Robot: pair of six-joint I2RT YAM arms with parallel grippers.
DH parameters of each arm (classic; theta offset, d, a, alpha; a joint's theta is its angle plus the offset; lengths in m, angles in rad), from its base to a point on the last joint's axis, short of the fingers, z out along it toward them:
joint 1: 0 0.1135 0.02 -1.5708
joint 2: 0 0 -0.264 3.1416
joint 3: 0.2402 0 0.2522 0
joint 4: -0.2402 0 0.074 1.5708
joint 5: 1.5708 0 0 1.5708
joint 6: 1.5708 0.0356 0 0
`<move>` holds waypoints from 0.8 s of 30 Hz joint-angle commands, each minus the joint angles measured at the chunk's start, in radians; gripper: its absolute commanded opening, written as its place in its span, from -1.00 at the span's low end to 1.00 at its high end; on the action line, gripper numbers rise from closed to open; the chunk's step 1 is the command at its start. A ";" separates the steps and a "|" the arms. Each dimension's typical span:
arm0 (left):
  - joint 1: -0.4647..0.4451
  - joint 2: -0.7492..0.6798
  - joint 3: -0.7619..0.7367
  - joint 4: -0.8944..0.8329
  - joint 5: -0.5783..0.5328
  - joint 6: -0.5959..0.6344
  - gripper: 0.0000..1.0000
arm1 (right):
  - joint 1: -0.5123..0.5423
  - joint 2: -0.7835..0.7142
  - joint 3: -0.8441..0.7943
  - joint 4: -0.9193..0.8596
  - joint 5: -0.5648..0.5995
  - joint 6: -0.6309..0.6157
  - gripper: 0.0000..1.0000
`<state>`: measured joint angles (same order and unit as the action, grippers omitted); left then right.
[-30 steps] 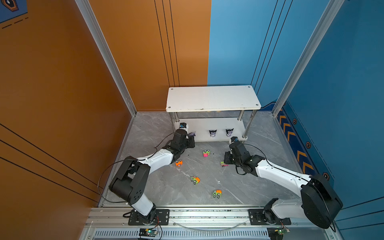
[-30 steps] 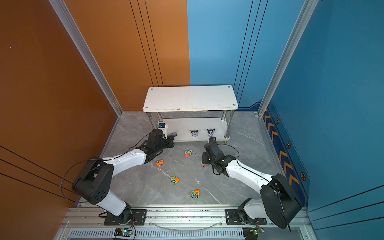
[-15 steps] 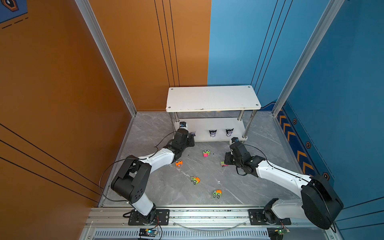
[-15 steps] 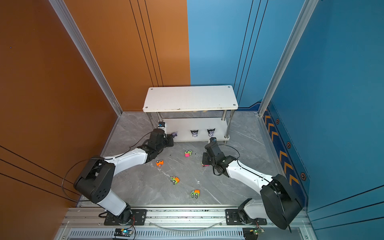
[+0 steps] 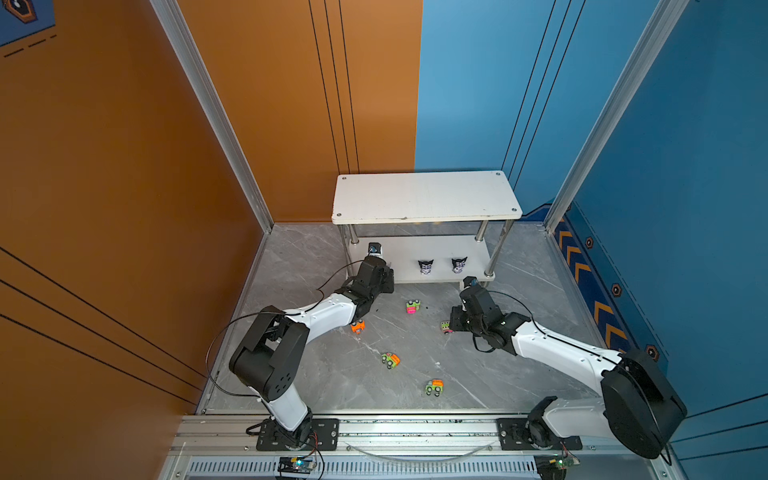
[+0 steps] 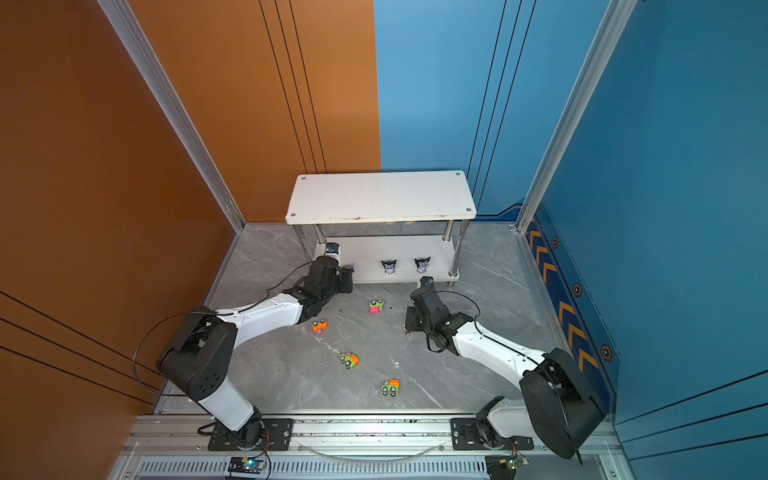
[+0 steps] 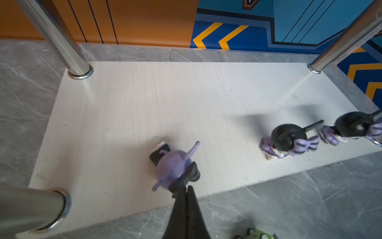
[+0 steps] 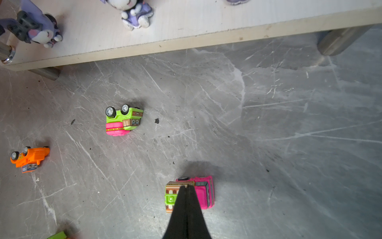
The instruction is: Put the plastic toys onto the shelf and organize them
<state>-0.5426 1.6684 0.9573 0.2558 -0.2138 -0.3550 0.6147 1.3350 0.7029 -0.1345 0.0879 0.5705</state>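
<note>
Left gripper (image 7: pixel 188 183) is shut beside purple figurine (image 7: pixel 171 167) on lower shelf (image 7: pixel 124 103) tier, at 9 o'clock of two black-headed figurines (image 7: pixel 288 138); right gripper (image 8: pixel 187 187), clenched, sits over pink truck (image 8: pixel 204 192).

**Two white-and-black arms on a silver rail**

The left arm (image 5: pixel 324 316) and the right arm (image 5: pixel 557 349) are each built from white shells (image 6: pixel 266 316) joined by bulky black housings (image 5: pixel 270 361). Small dark screws (image 5: pixel 314 314) are seen along the white parts. A thin black cable (image 5: pixel 208 357) is run beside each arm. Each is bolted through a black plate (image 5: pixel 326 432) to a ribbed aluminium rail (image 5: pixel 415 428). Black tapering fingers (image 7: pixel 177 219) are fitted at the tips
</note>
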 commanded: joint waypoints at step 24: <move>0.030 0.035 0.062 -0.064 -0.083 0.020 -1.00 | -0.011 0.045 -0.010 0.017 -0.029 0.020 -0.97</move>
<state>-0.5243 1.6844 0.9840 0.2134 -0.2714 -0.3550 0.6083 1.3712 0.7029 -0.1265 0.0700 0.5777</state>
